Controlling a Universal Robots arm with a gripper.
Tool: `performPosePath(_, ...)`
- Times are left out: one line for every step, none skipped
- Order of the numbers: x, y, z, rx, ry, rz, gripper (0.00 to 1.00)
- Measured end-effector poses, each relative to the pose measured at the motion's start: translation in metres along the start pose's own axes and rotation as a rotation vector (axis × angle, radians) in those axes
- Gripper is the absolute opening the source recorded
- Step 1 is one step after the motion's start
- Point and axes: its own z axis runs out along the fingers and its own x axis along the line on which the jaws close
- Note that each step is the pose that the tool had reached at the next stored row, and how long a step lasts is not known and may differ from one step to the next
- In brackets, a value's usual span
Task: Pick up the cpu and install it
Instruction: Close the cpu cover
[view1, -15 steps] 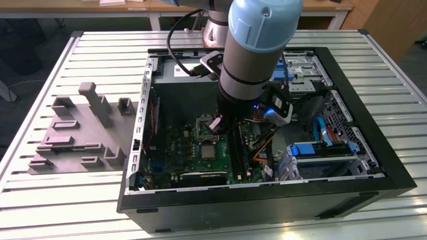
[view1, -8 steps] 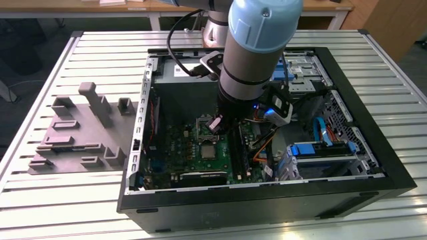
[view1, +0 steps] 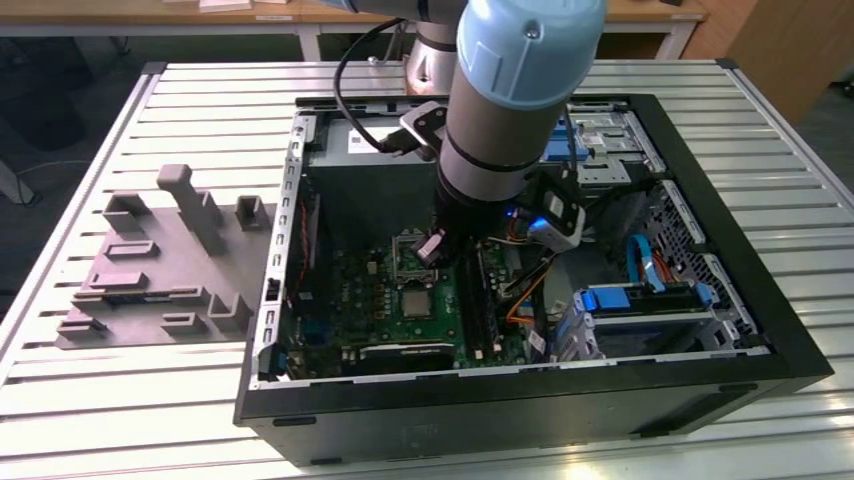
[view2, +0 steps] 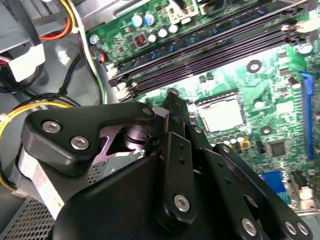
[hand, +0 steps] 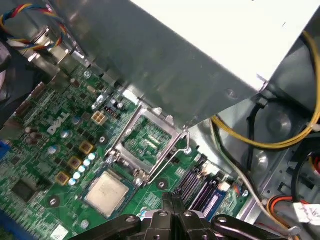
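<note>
Cpu: flat on the green motherboard, silvery top up, pale rim visible around it, free of any grasp. Also seen in the second wrist view and, as a small pale square in the middle of the board, in the exterior view.

Socket frame: silver metal, just beside the cpu, swung up and open, with bare green board visible through it.

Memory slots: long, dark, in parallel rows on the cpu's other side.

Gripper: black fingers drawn together at the tips, clenched on nothing. Poised over the board near the cpu, between it and the memory slots, apart from the chip. Tips also visible in the second wrist view.

Power supply: grey metal box beyond the socket frame, yellow cables beside it.

Computer case: black, lying open on a slatted table. Grey plastic blocks outside the case, on the exterior view's left.
</note>
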Motion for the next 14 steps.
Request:
performPosePath(0.0,0.0,0.0,-0.0144,-0.0102,-0.001,0.11)
performPosePath(0.0,0.0,0.0002,-0.0294,-0.021,-0.001,0.11)
performPosePath(-0.0001,0.0001,0.0007,-0.0393,-0.0281,-0.002,0.11)
performPosePath(-0.0005,0.0006,0.0014,-0.0415,-0.0297,-0.002,0.11)
performPosePath(-0.0012,0.0014,0.0019,-0.0416,-0.0297,-0.002,0.11)
performPosePath(-0.0019,0.0023,0.0023,-0.0416,-0.0296,-0.002,0.11)
performPosePath(-0.0027,0.0034,0.0029,-0.0416,-0.0297,-0.002,0.11)
performPosePath(-0.0036,0.0045,0.0035,-0.0416,-0.0296,-0.002,0.11)
performPosePath(-0.0044,0.0056,0.0045,-0.0416,-0.0297,-0.002,0.11)
performPosePath(-0.0053,0.0068,0.0057,-0.0416,-0.0297,-0.002,0.11)
performPosePath(-0.0065,0.0083,0.0067,-0.0415,-0.0296,-0.002,0.11)
performPosePath(-0.0075,0.0094,0.0077,-0.0416,-0.0297,-0.002,0.11)
performPosePath(-0.0084,0.0104,0.0085,-0.0418,-0.0297,-0.002,0.11)
performPosePath(-0.0091,0.0111,0.0093,-0.0422,-0.0301,-0.002,0.11)
